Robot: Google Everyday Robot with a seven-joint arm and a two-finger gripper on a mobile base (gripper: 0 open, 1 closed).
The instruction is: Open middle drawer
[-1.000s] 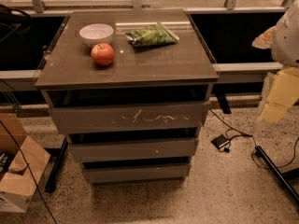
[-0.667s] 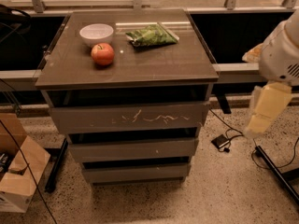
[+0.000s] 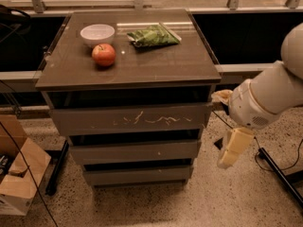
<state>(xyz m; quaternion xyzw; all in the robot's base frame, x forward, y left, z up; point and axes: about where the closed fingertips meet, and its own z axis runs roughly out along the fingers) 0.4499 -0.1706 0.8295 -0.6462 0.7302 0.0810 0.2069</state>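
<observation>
My gripper (image 3: 233,149) hangs off the table's (image 3: 156,66) front right corner (released), level with the middle drawer (image 3: 135,151), apart from it.

one camera view, raised, facing the front of a drawer cabinet (image 3: 128,72) and tilted down.

sole view on record. the vantage sits above the cabinet top, so the top surface with white bowl (image 3: 97,34), apple (image 3: 103,55) and green bag (image 3: 153,35) shows in full. the fronts below are foreshortened: scratched top drawer (image 3: 130,119), middle drawer (image 3: 135,151), bottom drawer (image 3: 137,175). near range; the cabinet fills the centre, slightly left. top edge: window rail (image 3: 137,4) behind the cabinet. bottom edge: speckled floor (image 3: 189,207). left edge: cardboard box (image 3: 19,174), cropped. right edge: robot arm (image 3: 270,96) enters, cropped, with the gripper (image 3: 234,148) low right, level in frame with the middle drawer, apart from the cabinet.
</observation>
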